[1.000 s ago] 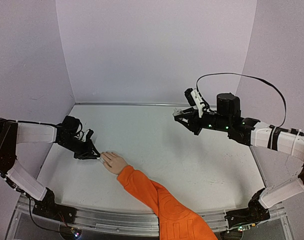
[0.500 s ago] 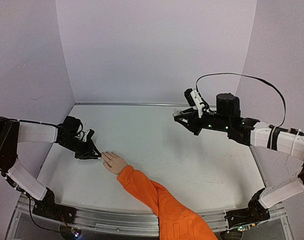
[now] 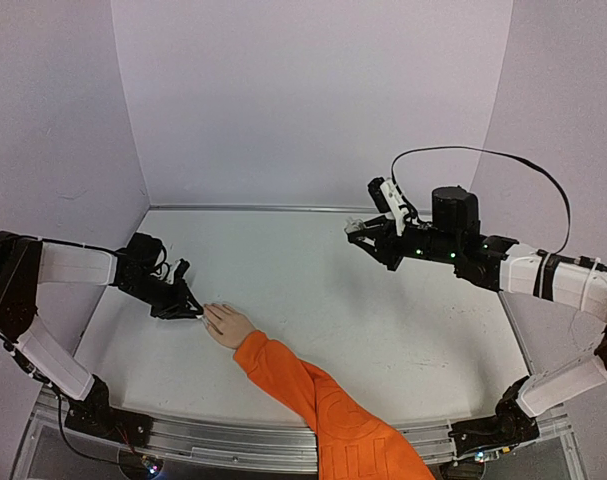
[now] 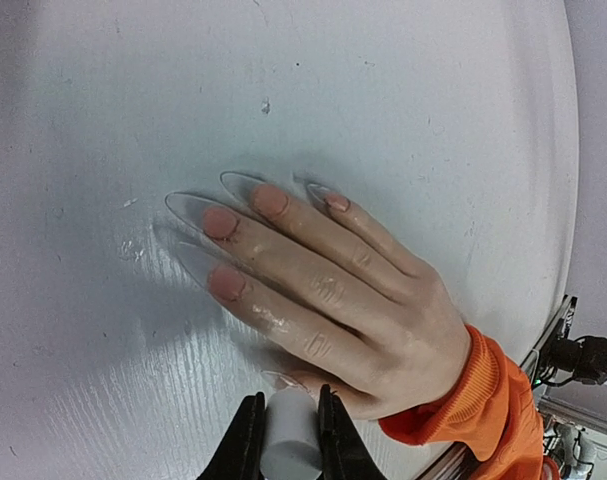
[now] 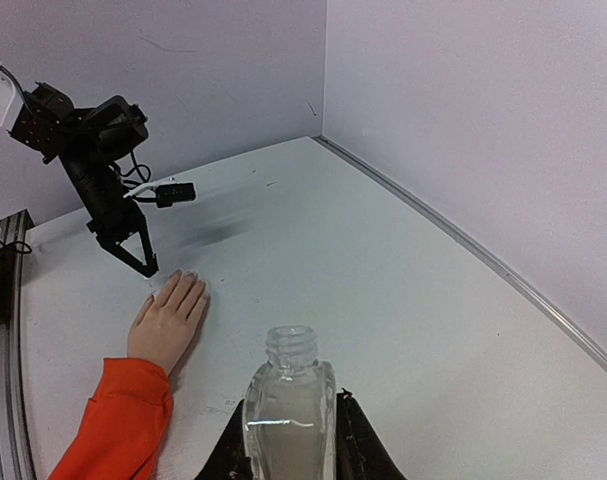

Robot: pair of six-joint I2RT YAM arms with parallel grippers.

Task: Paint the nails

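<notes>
The flesh-toned hand lies flat near the matte white table's front edge, with broad tabletop stretching beyond it to smooth lilac walls. Its long, clear, pointed nails touch the surface. Beside them the left gripper pinches a small white cylinder; well apart, the right gripper clamps a clear open-necked bottle.

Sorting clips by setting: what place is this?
Probably a robot lab cell: bare white table, plain lilac walls, left gripper pinching a white cylinder beside a pale hand, right gripper holding an open bottle.
</notes>
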